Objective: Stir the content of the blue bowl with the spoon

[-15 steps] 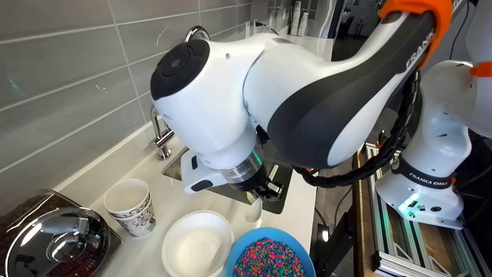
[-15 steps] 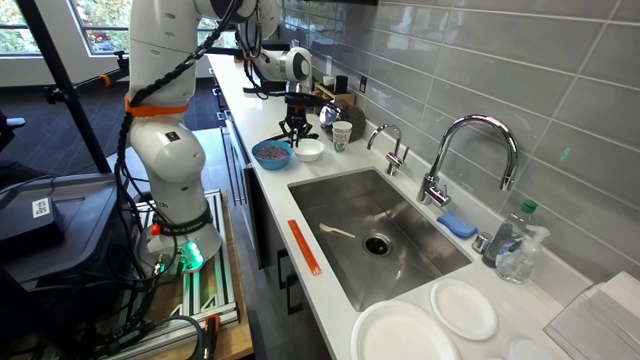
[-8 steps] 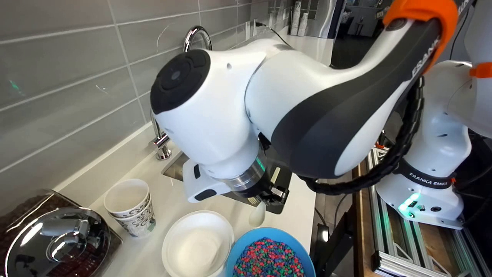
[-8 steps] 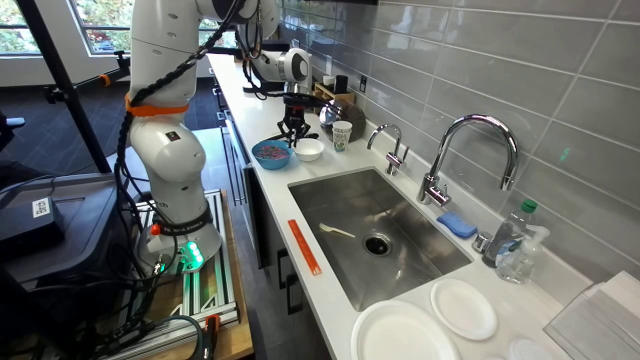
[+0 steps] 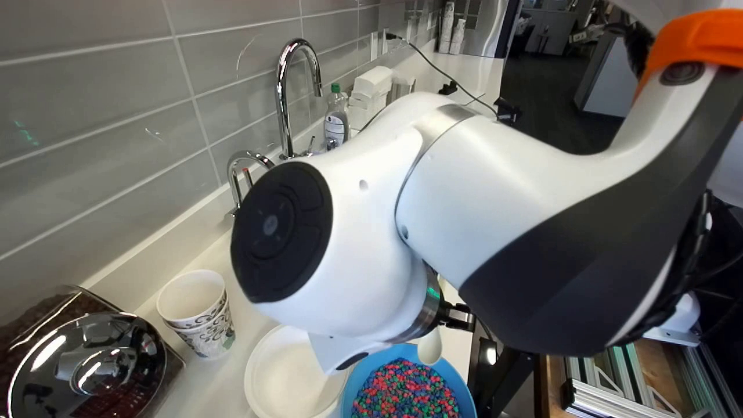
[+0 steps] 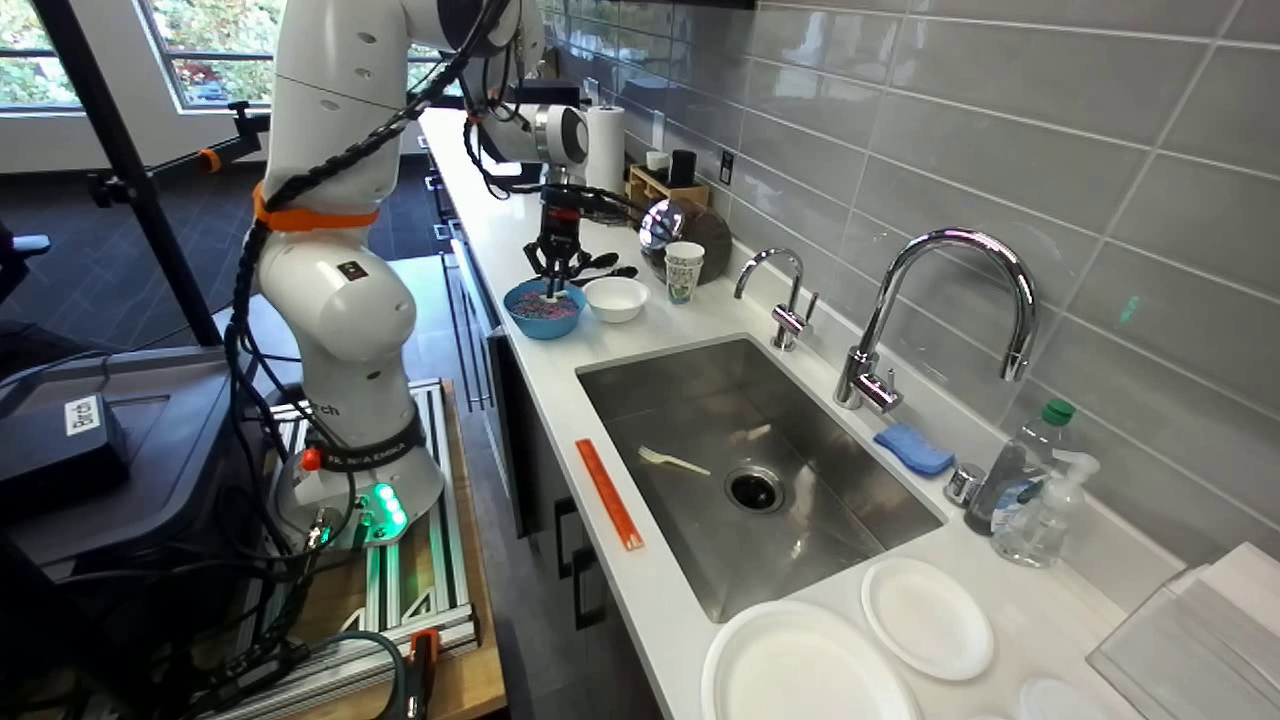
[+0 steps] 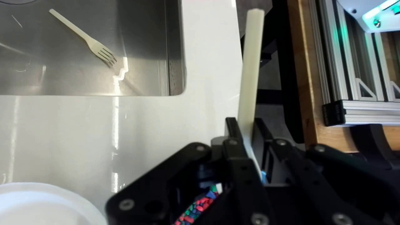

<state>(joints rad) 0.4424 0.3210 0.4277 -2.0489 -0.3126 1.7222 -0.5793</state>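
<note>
- The tool [image 7: 246, 125] is clenched on the spoon [image 7: 251, 56], a finger pressed to each side of its pale handle.
- The spoon's rounded end points down over the blue bowl [image 5: 462, 388]; I cannot tell whether it touches the content [image 5: 406, 392], a mass of pink, blue and green bits inside.
- The blue bowl stands on the worktop [image 7: 150, 125], right below the tool in an exterior view.
- Just beside it, toward the tiled wall [image 6: 960, 170], is the white bowl [image 6: 617, 300].
- The worktop's front edge passes near the blue bowl, on the side away from the wall.
- Past the white bowl, nearer the wall, stand nested patterned cups [image 5: 197, 316] and a shiny metal dome [image 5: 90, 371].
- A stretch of worktop runs from the bowls to the sink [image 6: 820, 500], where a pale fork [image 6: 673, 460] lies.
- An orange strip [image 6: 608, 492] lies between sink and front edge.
</note>
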